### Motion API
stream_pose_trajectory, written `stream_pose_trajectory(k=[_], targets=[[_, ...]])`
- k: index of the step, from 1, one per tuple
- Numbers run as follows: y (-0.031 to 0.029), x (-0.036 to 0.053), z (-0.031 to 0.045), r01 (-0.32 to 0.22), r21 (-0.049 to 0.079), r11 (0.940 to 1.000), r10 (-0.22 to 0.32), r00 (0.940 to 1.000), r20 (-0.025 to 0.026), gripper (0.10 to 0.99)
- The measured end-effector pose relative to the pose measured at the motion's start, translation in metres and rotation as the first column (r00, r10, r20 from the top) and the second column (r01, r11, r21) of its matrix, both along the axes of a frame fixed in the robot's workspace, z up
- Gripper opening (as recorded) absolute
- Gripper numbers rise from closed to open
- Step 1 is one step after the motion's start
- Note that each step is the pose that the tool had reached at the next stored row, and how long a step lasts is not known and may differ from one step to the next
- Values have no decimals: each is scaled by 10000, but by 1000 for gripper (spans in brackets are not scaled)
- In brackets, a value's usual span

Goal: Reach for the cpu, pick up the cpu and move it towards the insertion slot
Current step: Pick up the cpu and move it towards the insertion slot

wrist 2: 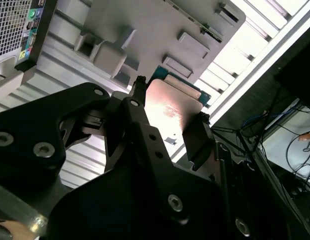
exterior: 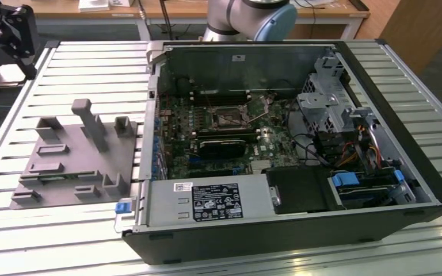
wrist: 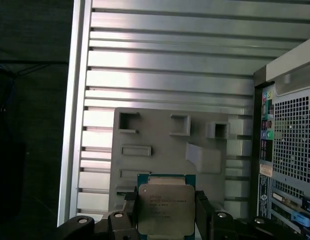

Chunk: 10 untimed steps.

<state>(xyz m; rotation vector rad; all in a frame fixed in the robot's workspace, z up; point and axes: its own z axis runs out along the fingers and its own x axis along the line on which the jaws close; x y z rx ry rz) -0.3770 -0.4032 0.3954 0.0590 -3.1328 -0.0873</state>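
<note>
The cpu (wrist: 165,210), a flat square chip with a silver-grey top and a green rim, sits between my gripper's (wrist: 165,214) two black fingers, which are shut on its opposite edges. In the second wrist view the cpu (wrist 2: 170,107) shows its shiny face, with the gripper (wrist 2: 169,117) clamped around it. It hangs well above the grey fixture plate (wrist: 160,135). The insertion slot (exterior: 227,118), a square socket with a dark centre and a thin wire lever, lies on the motherboard inside the open computer case (exterior: 405,132), to the exterior view's right of the plate.
The grey fixture plate (exterior: 67,155) carries several blocks and posts on a slatted aluminium table (exterior: 75,69). A long black card (exterior: 219,146) lies just in front of the socket. A power supply (exterior: 205,201), drive cage (exterior: 324,106) and cables crowd the case. The arm's base (exterior: 252,17) stands behind.
</note>
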Motion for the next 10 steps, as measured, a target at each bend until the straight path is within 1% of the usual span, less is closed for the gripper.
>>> stream_pose_trajectory(k=[10], targets=[[0, 130, 0, -6, 0, 10000, 6, 10000, -2, 541]])
